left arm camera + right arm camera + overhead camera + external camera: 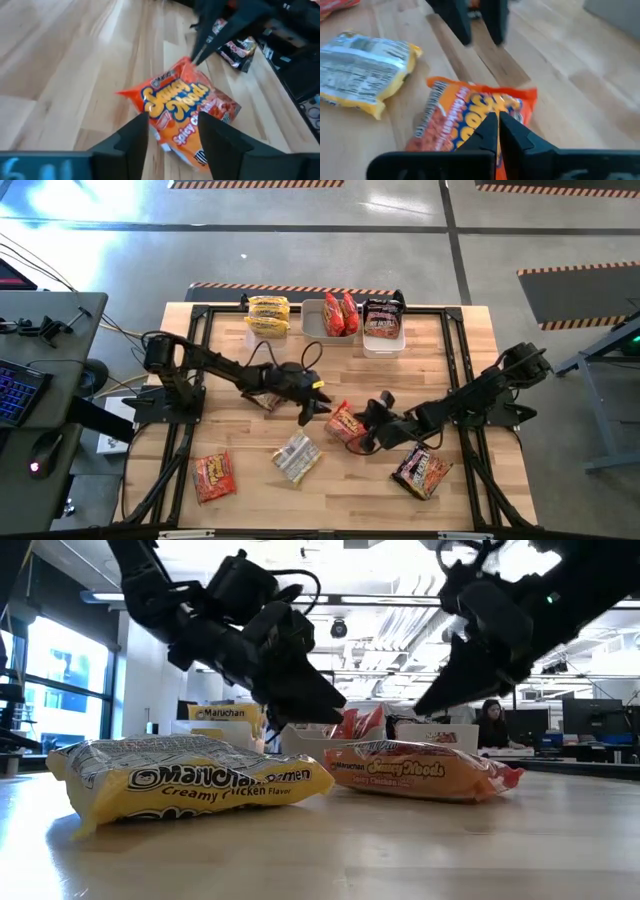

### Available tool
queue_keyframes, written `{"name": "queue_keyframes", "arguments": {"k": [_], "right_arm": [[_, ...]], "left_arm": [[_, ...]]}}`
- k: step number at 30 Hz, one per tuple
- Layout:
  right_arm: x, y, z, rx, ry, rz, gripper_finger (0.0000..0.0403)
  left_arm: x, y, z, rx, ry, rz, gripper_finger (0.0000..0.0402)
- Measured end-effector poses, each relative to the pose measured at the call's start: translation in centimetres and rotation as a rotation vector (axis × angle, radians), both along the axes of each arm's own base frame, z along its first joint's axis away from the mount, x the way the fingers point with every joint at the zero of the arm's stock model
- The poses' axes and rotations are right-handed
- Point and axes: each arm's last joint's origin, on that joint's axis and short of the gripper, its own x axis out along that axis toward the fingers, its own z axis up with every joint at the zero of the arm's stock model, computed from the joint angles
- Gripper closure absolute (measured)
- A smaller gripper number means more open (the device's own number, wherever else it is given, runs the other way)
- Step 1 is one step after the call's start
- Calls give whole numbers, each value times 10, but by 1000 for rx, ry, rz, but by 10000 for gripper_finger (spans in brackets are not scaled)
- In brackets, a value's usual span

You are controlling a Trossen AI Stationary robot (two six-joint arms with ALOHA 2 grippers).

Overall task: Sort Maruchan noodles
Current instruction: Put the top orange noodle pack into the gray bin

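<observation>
the left gripper (172,132), fingers released, should settle squarely over the orange noodle packet (347,423) at table centre, while the right gripper (497,131), fingers clenched, clears away toward 3 o'clock.

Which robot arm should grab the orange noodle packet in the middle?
Probably the left. Its gripper is open, facing the orange packet. The right gripper is shut beside it.

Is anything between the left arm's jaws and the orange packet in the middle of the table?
Nothing visible. The left gripper hangs open just above the orange packet, with bare table around it. The right gripper is at the packet's other side, not between.
</observation>
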Motion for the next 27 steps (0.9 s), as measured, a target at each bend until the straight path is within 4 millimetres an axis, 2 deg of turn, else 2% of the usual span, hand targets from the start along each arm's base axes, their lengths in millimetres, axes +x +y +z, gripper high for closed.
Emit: {"name": "queue_keyframes", "arguments": {"k": [4, 8, 13, 18, 22, 27], "right_arm": [[4, 1, 5, -20, -3, 24, 403], [5, -2, 4, 62, -11, -12, 394], [5, -3, 4, 72, -6, -14, 359], [5, -3, 4, 71, -4, -11, 322], [5, -2, 4, 82, -3, -11, 307], [1, -4, 0, 124, 26, -58, 286]], "left_arm": [[5, 4, -10, -33, 89, 20, 211], [16, 10, -22, -68, 136, 48, 196], [36, 17, -30, -100, 135, 42, 190], [48, 23, -40, -118, 147, 30, 190], [52, 24, -45, -92, 140, -26, 209], [54, 17, -46, -8, 114, -110, 282]]}}
